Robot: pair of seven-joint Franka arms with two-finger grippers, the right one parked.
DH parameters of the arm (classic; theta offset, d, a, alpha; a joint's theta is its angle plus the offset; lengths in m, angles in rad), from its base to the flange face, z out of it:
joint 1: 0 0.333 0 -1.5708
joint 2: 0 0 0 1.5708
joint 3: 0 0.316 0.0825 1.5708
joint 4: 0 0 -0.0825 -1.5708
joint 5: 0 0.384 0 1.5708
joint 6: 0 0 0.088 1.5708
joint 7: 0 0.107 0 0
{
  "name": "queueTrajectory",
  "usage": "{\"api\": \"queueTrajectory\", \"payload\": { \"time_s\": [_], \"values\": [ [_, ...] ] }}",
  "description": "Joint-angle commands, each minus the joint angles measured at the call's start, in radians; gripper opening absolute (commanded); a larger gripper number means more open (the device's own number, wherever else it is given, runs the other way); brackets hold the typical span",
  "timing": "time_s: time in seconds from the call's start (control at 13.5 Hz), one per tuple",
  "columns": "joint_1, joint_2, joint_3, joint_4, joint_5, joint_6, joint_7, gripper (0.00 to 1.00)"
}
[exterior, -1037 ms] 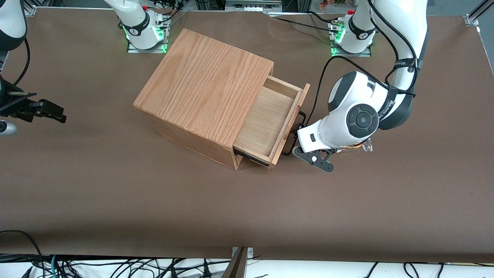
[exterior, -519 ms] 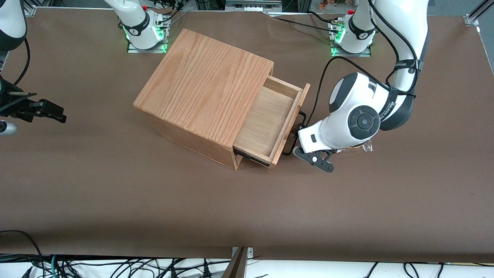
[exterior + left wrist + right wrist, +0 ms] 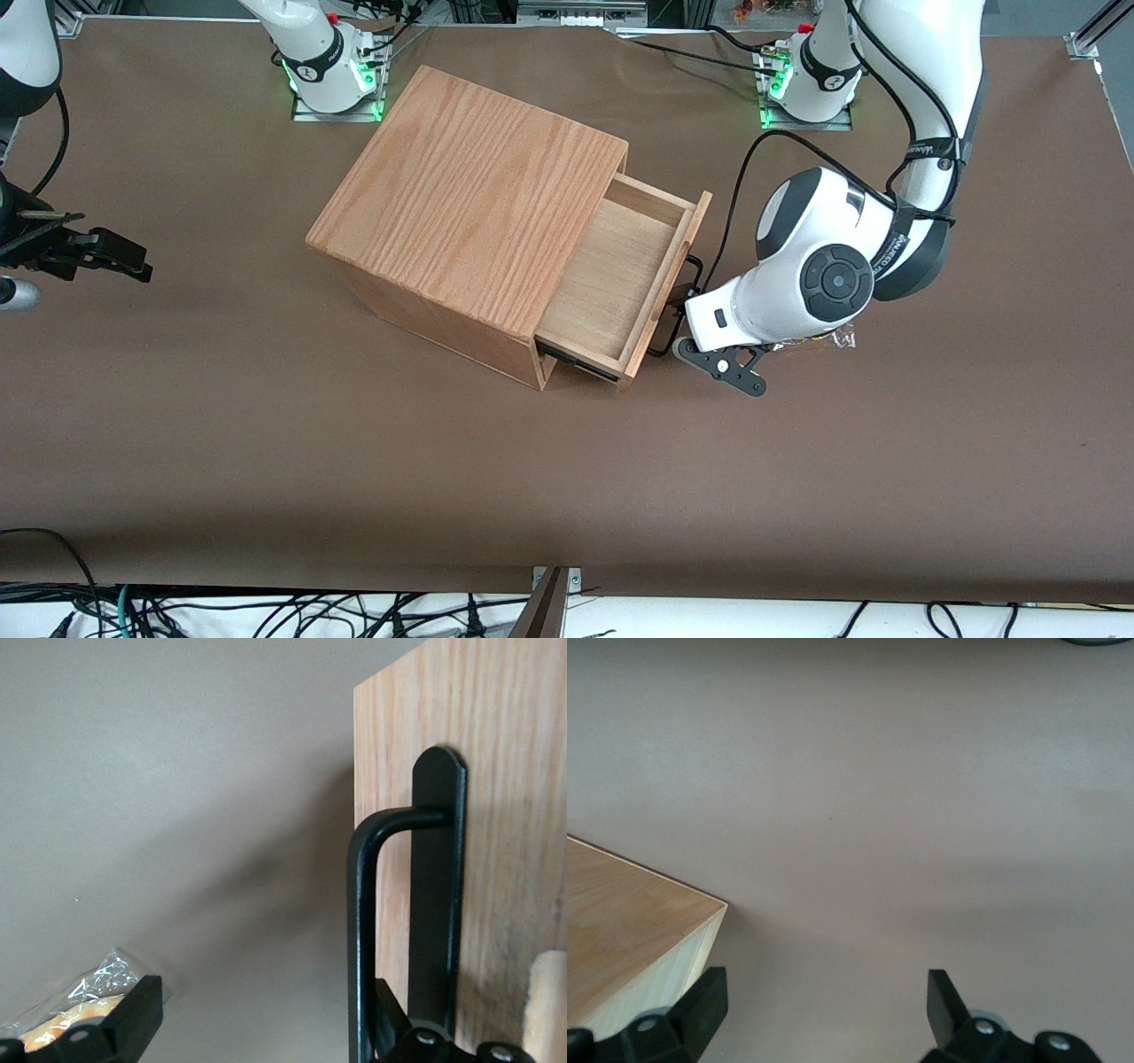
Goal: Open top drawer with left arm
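Note:
The top drawer (image 3: 620, 270) stands pulled partway out of the oak-grain box (image 3: 469, 190), and its light-wood inside shows bare. Its thin black wire handle (image 3: 692, 263) runs along the drawer front (image 3: 496, 815). The left arm (image 3: 824, 266) reaches down in front of the drawer, with its gripper (image 3: 679, 306) at the handle. The gripper (image 3: 261, 1032) is open wide. One finger (image 3: 390, 1014) sits between the handle bar (image 3: 359, 930) and the drawer front. The other finger (image 3: 133, 1023) hangs apart over the table.
A clear plastic packet (image 3: 837, 337) with something orange in it (image 3: 80, 1001) lies on the brown table under the left arm's wrist. The arm bases (image 3: 811, 80) stand at the table's edge farthest from the front camera.
The left arm's elbow has shifted very slightly. The drawer stands out as far as it did a second ago.

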Motion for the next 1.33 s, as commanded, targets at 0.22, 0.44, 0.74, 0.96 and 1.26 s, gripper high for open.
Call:
{"api": "queueTrajectory", "payload": {
  "time_s": [0.22,0.44,0.74,0.96,1.26],
  "values": [
    [0.008,0.081,0.023,-0.03,0.077,0.025,0.081,1.0],
    [0.011,0.073,0.023,-0.027,0.066,0.014,0.1,1.0],
    [0.008,0.055,0.022,-0.013,0.046,-0.018,0.09,1.0],
    [0.008,0.012,0.022,-0.013,-0.003,-0.053,0.089,1.0],
    [0.008,-0.039,0.022,-0.01,-0.043,-0.089,0.086,1.0]
  ]
}}
